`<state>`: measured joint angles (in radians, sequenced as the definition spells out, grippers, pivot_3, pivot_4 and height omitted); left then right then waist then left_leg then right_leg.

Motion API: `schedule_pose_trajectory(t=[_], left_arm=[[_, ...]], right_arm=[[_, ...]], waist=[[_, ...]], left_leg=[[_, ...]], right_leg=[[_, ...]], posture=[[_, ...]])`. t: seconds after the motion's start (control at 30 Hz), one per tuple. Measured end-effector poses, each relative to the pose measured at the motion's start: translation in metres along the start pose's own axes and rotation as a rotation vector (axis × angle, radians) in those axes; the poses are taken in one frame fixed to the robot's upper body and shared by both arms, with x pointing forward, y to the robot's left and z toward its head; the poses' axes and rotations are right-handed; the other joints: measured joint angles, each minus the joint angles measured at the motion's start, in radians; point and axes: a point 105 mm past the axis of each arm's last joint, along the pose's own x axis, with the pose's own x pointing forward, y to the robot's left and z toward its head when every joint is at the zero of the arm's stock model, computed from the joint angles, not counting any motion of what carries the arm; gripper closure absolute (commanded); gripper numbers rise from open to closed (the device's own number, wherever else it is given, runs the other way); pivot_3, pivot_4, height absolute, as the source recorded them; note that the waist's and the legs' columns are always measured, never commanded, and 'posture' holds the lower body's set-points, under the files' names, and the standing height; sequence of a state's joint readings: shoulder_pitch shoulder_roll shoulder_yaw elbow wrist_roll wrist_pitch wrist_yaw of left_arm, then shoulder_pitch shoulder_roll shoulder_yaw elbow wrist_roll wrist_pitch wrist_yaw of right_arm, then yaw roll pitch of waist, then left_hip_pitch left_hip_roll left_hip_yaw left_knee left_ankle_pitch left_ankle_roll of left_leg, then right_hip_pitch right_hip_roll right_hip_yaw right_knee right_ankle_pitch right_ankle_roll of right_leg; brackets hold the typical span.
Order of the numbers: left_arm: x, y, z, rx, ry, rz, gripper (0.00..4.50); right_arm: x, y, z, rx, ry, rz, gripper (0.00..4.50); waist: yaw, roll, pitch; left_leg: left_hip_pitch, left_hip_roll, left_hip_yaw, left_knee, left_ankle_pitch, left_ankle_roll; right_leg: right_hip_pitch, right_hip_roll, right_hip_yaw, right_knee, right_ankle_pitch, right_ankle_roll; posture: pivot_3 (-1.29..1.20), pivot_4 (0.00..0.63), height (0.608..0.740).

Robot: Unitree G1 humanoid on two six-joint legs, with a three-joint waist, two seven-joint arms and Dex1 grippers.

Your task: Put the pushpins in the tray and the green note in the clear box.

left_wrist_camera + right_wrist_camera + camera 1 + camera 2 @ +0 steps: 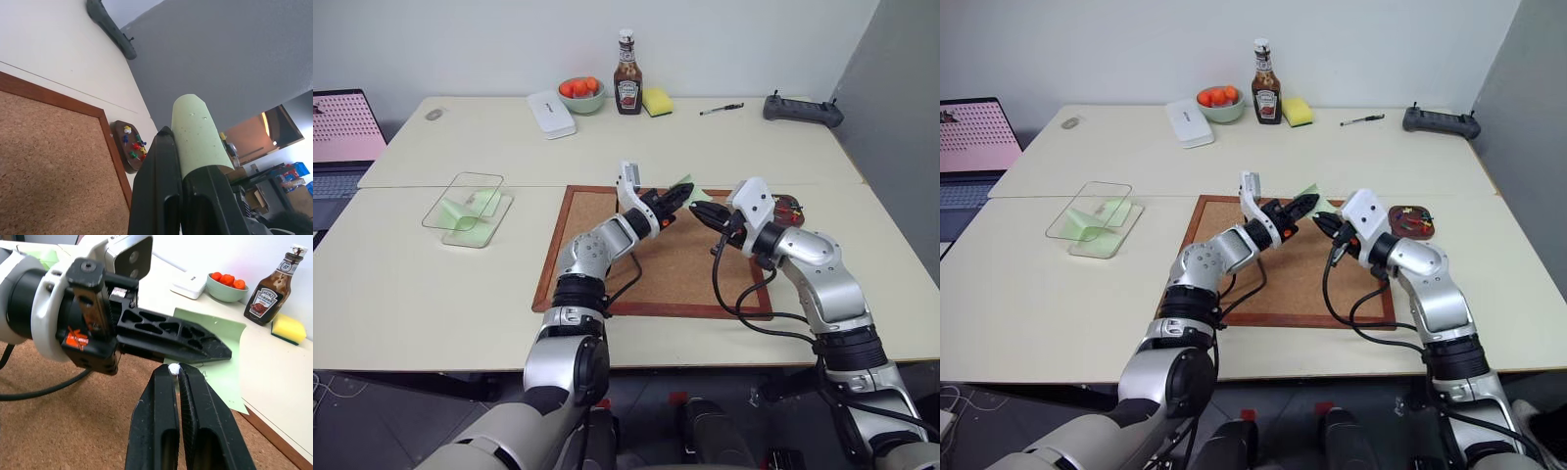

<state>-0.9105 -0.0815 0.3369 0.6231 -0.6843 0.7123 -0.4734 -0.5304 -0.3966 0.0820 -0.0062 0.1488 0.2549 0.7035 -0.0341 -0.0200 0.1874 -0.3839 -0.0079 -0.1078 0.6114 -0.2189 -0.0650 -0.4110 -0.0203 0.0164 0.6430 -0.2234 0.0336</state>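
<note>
**Note pinched, last pin pulled**

The left gripper (222, 352) is clamped on one edge of the green note (198, 129), its two black fingers pressed flat with the paper between them; in the left wrist view the slip rises past the fingertips. The note hangs over the far part of the cork board (675, 269), one corner lifted, the rest trailing toward the board's far edge. Holding it by the edge looks meant to take the thin paper off the pin that the other arm holds.

The right gripper (174, 369) is closed on a white-headed pushpin (173, 368), nipped at the very tips, just beside the left fingers and above the note. That pin is probably what fastened the paper to the cork, so it had to come out before the note could travel.

The tray (1411, 219) sits just off the board's right edge, near the right arm, with several coloured pushpins already in it. The clear box (465, 208) lies well apart on the left side of the table, with pale green slips in and under it.

By my reading the pin goes to the tray next, then the note crosses to the box
</note>
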Motion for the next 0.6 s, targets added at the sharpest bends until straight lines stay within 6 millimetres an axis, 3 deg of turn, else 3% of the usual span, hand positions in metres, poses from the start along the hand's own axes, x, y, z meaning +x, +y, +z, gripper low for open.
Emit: schedule_pose_trajectory(t=[0.6], left_arm=[[-0.007, 0.005, -0.001, 0.086, -0.012, 0.021, 4.47]], right_arm=[[-0.005, -0.015, 0.008, 0.205, -0.045, -0.082, 4.5]], waist=[[0.001, 0.0, 0.0]], left_leg=[[0.0, 0.0, 0.0, 0.0, 0.0, 0.0]], right_leg=[[0.0, 0.0, 0.0, 0.0, 0.0, 0.0]], posture=[[0.0, 0.15, 0.74]])
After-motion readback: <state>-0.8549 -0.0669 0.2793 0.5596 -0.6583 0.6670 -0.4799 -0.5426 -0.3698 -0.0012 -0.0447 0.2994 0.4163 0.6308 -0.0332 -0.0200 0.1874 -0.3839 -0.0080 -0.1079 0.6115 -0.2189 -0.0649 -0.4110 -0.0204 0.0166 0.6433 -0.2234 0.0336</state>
